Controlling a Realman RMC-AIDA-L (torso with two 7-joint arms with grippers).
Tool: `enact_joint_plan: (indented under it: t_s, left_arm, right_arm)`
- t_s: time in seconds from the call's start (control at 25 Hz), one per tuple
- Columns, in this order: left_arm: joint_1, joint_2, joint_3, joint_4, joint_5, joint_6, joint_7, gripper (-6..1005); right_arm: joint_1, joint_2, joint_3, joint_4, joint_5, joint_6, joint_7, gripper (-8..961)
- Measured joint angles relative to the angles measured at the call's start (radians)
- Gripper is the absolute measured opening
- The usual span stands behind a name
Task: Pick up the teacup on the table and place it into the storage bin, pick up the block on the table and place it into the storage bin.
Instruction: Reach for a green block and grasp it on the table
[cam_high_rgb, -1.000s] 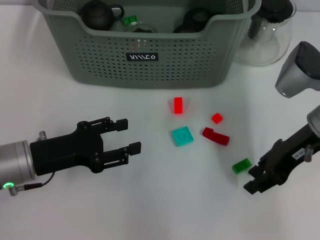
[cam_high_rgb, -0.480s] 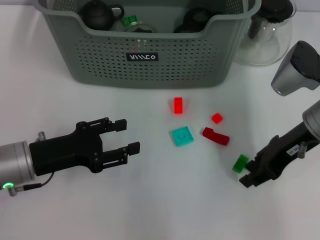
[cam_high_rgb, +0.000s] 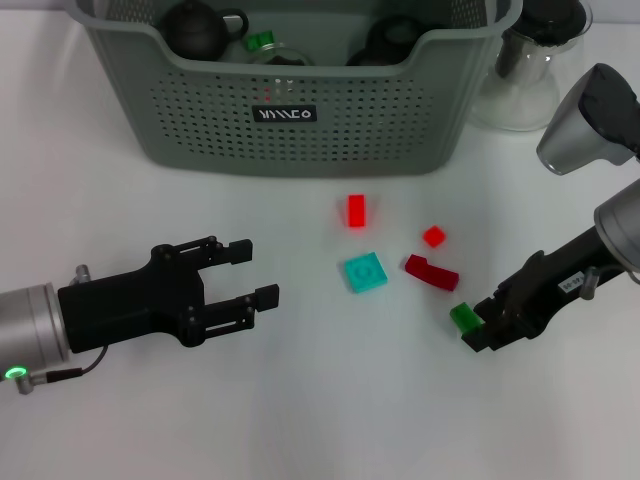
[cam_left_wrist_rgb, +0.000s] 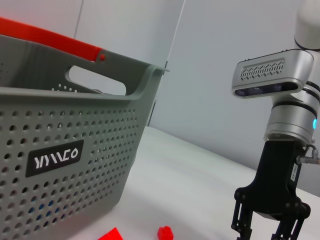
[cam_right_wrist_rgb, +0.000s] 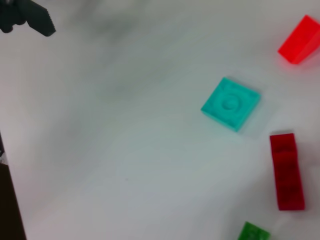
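The right gripper (cam_high_rgb: 478, 328) sat part open at the green block (cam_high_rgb: 463, 318), seemingly pre-pickup, needing carrying to the bin (cam_high_rgb: 300, 90); the left gripper (cam_high_rgb: 255, 272) idled spread.

Right gripper (cam_high_rgb: 474, 328) sits low over the table (cam_high_rgb: 320, 420), part open at a small block (cam_high_rgb: 463, 318); just left and behind it lies a long block (cam_high_rgb: 431, 272), then a square block (cam_high_rgb: 364, 271); farther behind stands the storage bin (cam_high_rgb: 300, 110); left gripper (cam_high_rgb: 255, 273) hangs well apart to its left.
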Motion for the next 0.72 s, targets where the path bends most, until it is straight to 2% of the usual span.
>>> enact_joint_plan:
  t_s: [0.2, 0.72]
  left_arm:
    - [0.001, 0.0, -0.001, 0.0, -0.001, 0.0, 0.0, 704]
    - [-0.006, 0.0, -0.001, 0.0, -0.003, 0.0, -0.002, 704]
  right_arm:
    - [0.0, -0.005, 0.003, -0.004, -0.002, 0.001, 0.01, 488]
    - [0.022, 0.006, -0.011, 0.011, -0.02, 0.035, 0.036, 489]
